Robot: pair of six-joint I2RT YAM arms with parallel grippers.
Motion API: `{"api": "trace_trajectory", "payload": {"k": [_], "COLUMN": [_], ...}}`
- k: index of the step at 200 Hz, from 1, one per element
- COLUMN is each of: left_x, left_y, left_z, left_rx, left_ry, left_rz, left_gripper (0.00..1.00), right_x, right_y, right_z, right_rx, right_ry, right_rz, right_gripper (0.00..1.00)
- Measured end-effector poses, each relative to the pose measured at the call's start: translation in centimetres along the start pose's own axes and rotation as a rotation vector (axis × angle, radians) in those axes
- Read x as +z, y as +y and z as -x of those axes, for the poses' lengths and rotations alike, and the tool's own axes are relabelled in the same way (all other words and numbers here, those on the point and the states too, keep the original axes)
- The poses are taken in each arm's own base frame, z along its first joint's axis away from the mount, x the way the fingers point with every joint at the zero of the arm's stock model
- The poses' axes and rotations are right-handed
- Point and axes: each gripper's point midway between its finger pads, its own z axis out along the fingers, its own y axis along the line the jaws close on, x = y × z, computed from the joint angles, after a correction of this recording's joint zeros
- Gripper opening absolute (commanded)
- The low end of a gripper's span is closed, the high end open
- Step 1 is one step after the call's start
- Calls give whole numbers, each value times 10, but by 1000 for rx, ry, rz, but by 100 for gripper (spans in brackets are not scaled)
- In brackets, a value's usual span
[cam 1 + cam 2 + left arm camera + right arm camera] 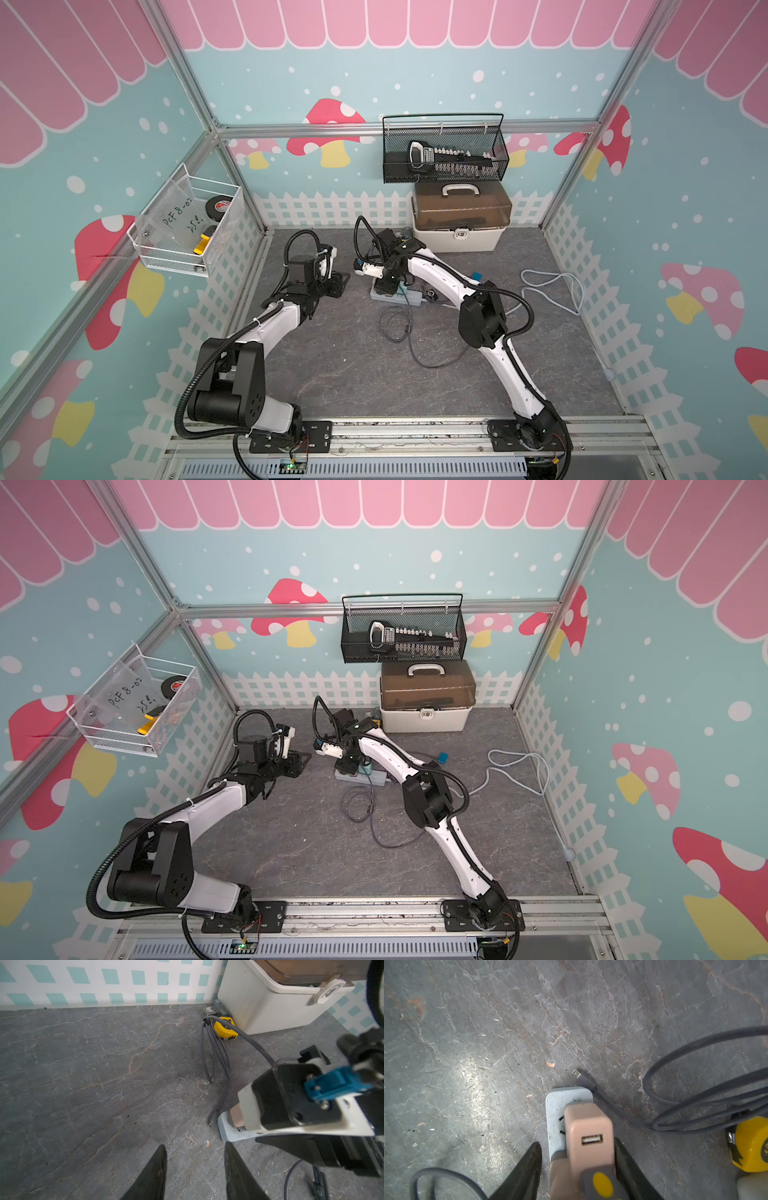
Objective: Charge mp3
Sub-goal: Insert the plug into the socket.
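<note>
Beneath right tool, half-hidden power strip

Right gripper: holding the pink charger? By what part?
Nothing held. The right gripper straddles the pink charger, open, with a gap on one side.

A white plastic box with a brown translucent lid sits at twelve o'clock on the grey desk. A yellow tape measure lies just beside it, at nine o'clock.

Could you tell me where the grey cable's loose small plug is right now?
In the right wrist view, the grey cable's small plug lies free on the grey stone-patterned table, right beside the end of the white power strip holding the pink charger block.
</note>
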Motion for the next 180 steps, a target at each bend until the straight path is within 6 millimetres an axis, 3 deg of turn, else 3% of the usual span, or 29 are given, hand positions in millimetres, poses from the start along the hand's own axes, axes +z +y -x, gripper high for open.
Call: {"api": "trace_trajectory", "payload": {"k": [79,155,180], "left_x": [5,38,47], "left_y": [-9,-43,-46], "left_z": [-5,-36,-33], "left_rx": [-40,-184,-204], "left_ry": [14,41,13], "left_rz": [8,-104,-127], "left_gripper": [41,41,41], "right_x": [0,-3,-4], "right_y": [-2,5,6], "right_z": [4,7,7], "right_rx": [3,58,70], "right_ry": [-45,-89,-101], "right_rz": [21,40,36], "right_gripper": [51,53,53]}}
